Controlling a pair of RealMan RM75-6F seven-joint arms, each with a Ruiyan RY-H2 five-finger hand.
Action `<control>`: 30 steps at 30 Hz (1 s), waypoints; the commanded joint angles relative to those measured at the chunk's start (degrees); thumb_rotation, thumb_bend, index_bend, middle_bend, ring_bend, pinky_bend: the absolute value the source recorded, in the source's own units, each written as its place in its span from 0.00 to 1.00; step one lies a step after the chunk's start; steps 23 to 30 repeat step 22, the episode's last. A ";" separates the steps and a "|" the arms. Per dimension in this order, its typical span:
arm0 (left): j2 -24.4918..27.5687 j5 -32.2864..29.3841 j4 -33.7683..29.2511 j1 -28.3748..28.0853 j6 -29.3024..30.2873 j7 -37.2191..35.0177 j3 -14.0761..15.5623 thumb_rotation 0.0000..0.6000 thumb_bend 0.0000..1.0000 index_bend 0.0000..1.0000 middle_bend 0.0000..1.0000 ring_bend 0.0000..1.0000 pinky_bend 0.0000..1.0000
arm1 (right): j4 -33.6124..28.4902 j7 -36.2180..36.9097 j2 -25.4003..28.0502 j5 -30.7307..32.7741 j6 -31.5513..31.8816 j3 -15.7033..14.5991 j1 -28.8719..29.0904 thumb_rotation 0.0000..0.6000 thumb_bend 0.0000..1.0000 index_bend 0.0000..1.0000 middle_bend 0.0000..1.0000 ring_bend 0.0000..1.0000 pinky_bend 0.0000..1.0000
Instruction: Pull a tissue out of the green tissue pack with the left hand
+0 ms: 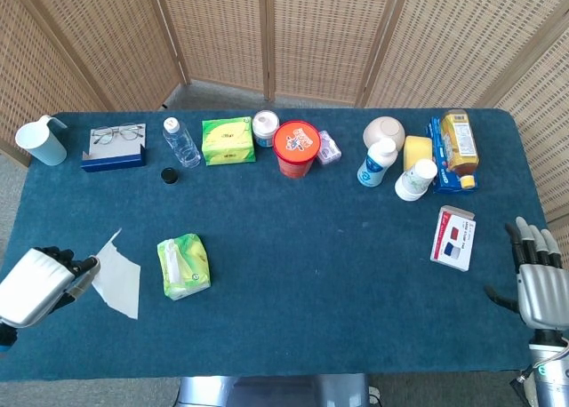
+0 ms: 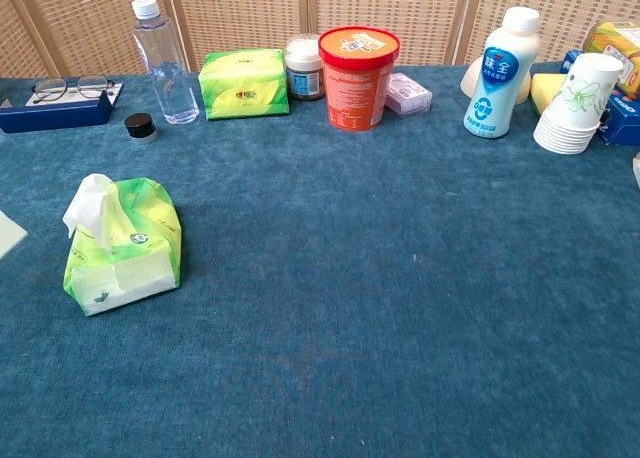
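Observation:
The green tissue pack [image 1: 184, 266] [image 2: 124, 246] lies on the blue table at the left front, with a fresh white tissue poking out of its top slot. My left hand [image 1: 37, 285] is left of the pack near the table's front-left corner and pinches a pulled-out white tissue [image 1: 117, 277] that hangs between hand and pack. Only a corner of that tissue [image 2: 8, 233] shows in the chest view; the hand itself is out of that frame. My right hand [image 1: 539, 281] stays open off the table's right edge.
Along the back stand a blue cup [image 1: 41, 143], glasses on a case [image 1: 114, 146], a water bottle [image 1: 180, 141] with its cap [image 1: 168, 175], a second green pack [image 1: 228, 139], a jar [image 1: 265, 127], an orange tub [image 1: 296, 147], bottle, cups, snacks. A card box [image 1: 452, 237] lies right.

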 commanded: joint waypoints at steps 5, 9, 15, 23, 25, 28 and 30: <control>-5.55 -3.89 8.62 1.96 -6.64 -6.00 4.58 1.00 0.32 0.27 0.24 0.15 0.41 | -0.08 -0.59 -0.22 0.32 -0.31 -0.09 0.04 1.00 0.00 0.00 0.00 0.00 0.00; -7.28 -6.75 10.12 4.19 -1.67 -4.54 2.04 0.96 0.04 0.04 0.00 0.00 0.16 | -0.25 -0.92 -0.18 0.58 -0.76 -0.22 0.11 1.00 0.00 0.00 0.00 0.00 0.00; -6.02 -10.79 5.71 6.66 0.33 -4.97 1.23 0.95 0.00 0.00 0.00 0.00 0.08 | -0.53 -1.53 -0.12 0.45 -0.70 -0.37 0.06 1.00 0.00 0.00 0.00 0.00 0.00; -5.34 -15.73 -0.27 8.59 1.59 -5.24 -0.55 1.00 0.00 0.00 0.00 0.00 0.07 | -0.84 -1.69 0.03 -0.18 -0.22 -0.56 -0.08 1.00 0.00 0.00 0.00 0.00 0.00; -5.34 -15.73 -0.27 8.59 1.59 -5.24 -0.55 1.00 0.00 0.00 0.00 0.00 0.07 | -0.84 -1.69 0.03 -0.18 -0.22 -0.56 -0.08 1.00 0.00 0.00 0.00 0.00 0.00; -5.34 -15.73 -0.27 8.59 1.59 -5.24 -0.55 1.00 0.00 0.00 0.00 0.00 0.07 | -0.84 -1.69 0.03 -0.18 -0.22 -0.56 -0.08 1.00 0.00 0.00 0.00 0.00 0.00; -5.34 -15.73 -0.27 8.59 1.59 -5.24 -0.55 1.00 0.00 0.00 0.00 0.00 0.07 | -0.84 -1.69 0.03 -0.18 -0.22 -0.56 -0.08 1.00 0.00 0.00 0.00 0.00 0.00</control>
